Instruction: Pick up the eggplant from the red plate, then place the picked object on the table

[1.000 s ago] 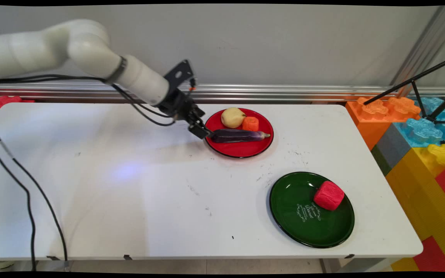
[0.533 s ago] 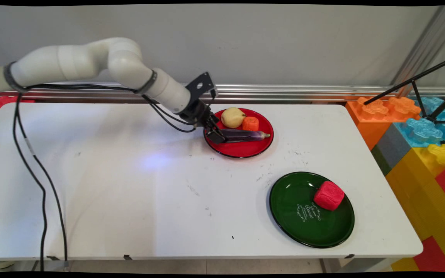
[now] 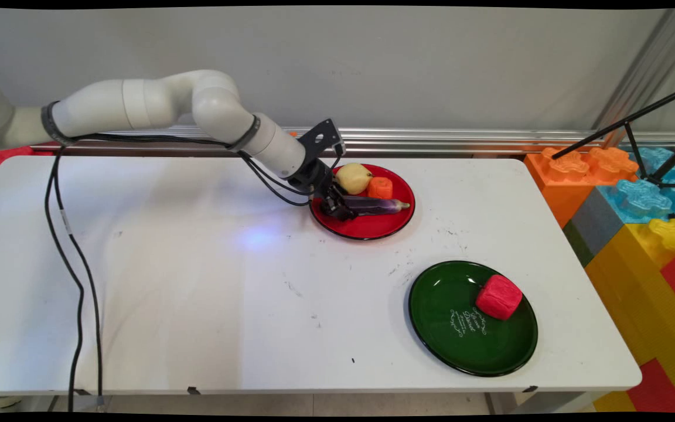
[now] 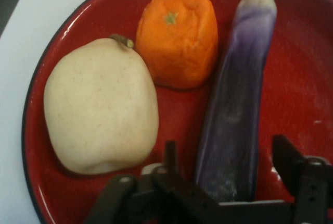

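A purple eggplant [image 3: 375, 205] lies across the red plate [image 3: 372, 230], with a pale yellow pear [image 3: 353, 178] and an orange fruit [image 3: 379, 187] behind it. My gripper [image 3: 342, 210] is low over the plate's left part, at the eggplant's thick end. In the hand view the gripper [image 4: 227, 153] is open and its two fingers stand on either side of the eggplant [image 4: 237, 114], with small gaps to it. The pear [image 4: 101, 114] and the orange fruit [image 4: 178, 36] lie to its left on the plate [image 4: 302, 78].
A green plate [image 3: 449, 334] at the front right carries a red cube-shaped fruit [image 3: 498, 297]. Large coloured building blocks [image 3: 636, 223] stand off the table's right end, and a black tripod leg [image 3: 624, 126] crosses above them. Black cables [image 3: 74, 275] hang at the left.
The arm has reached further right and lower, taking the gripper from the plate's left rim onto the eggplant's thick end. The fruits and plates have not moved.
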`<act>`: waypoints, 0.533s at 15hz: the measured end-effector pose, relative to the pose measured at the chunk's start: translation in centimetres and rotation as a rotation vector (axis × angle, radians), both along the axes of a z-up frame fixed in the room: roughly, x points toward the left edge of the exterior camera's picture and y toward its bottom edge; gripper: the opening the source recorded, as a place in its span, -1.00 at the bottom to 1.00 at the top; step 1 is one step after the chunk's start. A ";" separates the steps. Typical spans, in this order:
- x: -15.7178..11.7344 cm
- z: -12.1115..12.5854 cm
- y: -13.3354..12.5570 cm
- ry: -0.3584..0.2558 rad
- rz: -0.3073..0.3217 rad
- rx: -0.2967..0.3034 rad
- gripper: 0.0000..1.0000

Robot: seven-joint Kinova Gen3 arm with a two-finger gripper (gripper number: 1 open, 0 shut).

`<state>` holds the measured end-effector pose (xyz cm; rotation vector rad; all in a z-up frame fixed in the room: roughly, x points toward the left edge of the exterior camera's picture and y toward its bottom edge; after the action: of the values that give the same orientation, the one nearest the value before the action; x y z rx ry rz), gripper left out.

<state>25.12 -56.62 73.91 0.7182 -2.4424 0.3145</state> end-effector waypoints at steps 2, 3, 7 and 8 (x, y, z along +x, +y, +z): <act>-0.2 -0.2 -0.2 0.002 -0.002 0.002 -1.00; -0.4 -0.3 -0.3 0.003 -0.004 0.005 -1.00; -0.8 0.0 -0.4 0.009 -0.010 0.012 -1.00; -0.9 0.2 -0.4 0.012 -0.010 0.010 -1.00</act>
<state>24.21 -57.01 74.16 0.7094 -2.4374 0.2933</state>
